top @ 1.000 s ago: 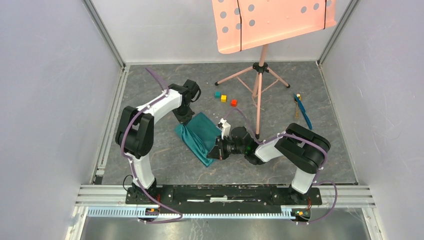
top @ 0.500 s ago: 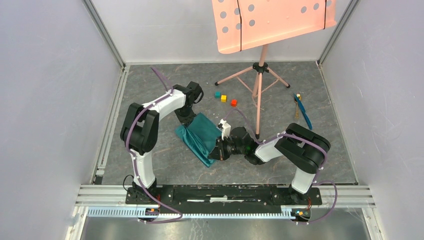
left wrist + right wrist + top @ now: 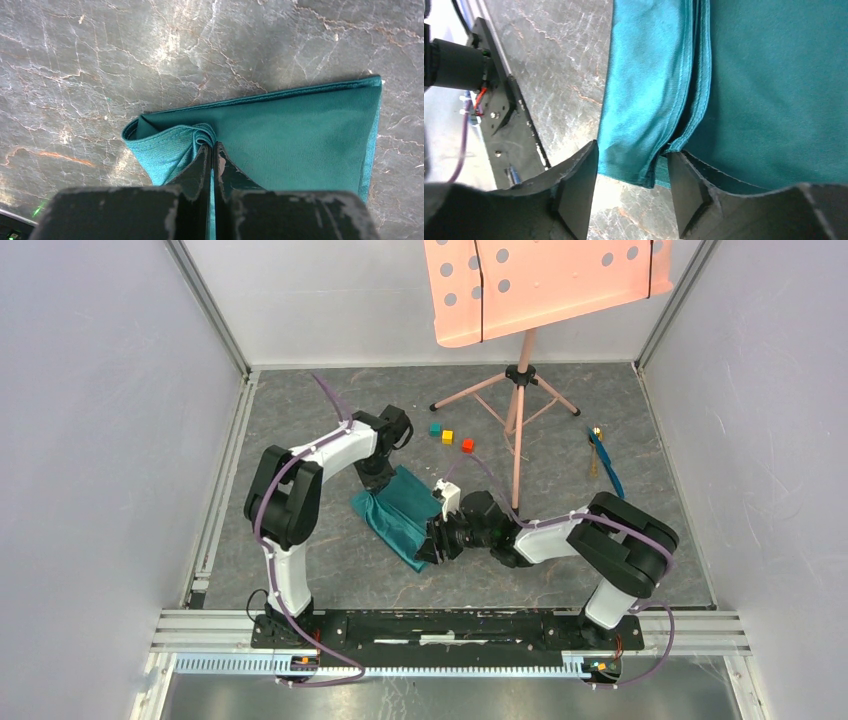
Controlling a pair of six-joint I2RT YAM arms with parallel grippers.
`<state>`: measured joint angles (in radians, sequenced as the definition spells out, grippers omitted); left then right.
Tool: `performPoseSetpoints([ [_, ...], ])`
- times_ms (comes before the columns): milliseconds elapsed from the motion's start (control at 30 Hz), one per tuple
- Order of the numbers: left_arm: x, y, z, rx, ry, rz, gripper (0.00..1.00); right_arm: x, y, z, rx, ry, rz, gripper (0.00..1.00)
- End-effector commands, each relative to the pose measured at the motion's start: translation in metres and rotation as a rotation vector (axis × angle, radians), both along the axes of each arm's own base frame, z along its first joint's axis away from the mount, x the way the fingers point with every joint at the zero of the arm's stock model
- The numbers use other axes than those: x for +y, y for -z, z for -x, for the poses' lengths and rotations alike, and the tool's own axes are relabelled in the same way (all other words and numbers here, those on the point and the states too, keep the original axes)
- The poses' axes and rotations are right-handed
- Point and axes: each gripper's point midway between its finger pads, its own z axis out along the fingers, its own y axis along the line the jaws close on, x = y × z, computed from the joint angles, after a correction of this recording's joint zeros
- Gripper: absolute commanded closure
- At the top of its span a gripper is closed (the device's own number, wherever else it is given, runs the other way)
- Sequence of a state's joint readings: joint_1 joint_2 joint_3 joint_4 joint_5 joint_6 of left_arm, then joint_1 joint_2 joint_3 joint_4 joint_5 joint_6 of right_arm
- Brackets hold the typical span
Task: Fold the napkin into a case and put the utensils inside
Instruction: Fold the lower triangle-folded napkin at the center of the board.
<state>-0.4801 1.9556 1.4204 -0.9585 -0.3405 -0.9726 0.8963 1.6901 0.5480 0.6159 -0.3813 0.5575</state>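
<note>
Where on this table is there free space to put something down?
Bare table lies in the far left corner, and between the stand and the utensils. The middle is crowded: the left claw and right claw meet at the napkin, with three cubes behind.

You see the napkin (image 3: 300, 130) as matt, finely woven teal cloth with stitched hems, lying on a smooth, faintly glossy, grey marble-look table (image 3: 125, 45). At six o'clock in the left wrist view, the left gripper (image 3: 212, 147) shows matt black plastic, scuffed pale along its edges.
</note>
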Motion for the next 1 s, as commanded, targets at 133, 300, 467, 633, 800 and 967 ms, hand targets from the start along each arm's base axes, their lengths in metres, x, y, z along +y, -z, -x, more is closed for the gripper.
performPoseSetpoints([
  [133,-0.008,-0.007,-0.008,-0.052,0.082,-0.026,0.98,0.002,-0.016,-0.028,-0.150,0.030,0.059,0.36],
  [300,-0.006,-0.006,-0.006,-0.050,0.080,-0.037,0.98,0.005,-0.009,-0.026,-0.110,0.034,0.055,0.42],
  [467,-0.006,-0.006,-0.008,-0.055,0.074,-0.039,0.98,0.001,-0.005,-0.031,-0.135,0.043,0.092,0.49],
  [633,-0.005,-0.005,-0.011,-0.057,0.070,-0.042,0.98,-0.004,-0.023,-0.043,-0.246,0.053,0.139,0.46],
  [800,-0.006,-0.003,-0.012,-0.050,0.070,-0.036,0.98,0.010,-0.044,-0.046,-0.293,0.012,0.093,0.40],
  [967,-0.006,-0.005,-0.012,-0.053,0.065,-0.032,0.98,0.040,-0.049,-0.043,-0.238,-0.035,-0.031,0.53],
])
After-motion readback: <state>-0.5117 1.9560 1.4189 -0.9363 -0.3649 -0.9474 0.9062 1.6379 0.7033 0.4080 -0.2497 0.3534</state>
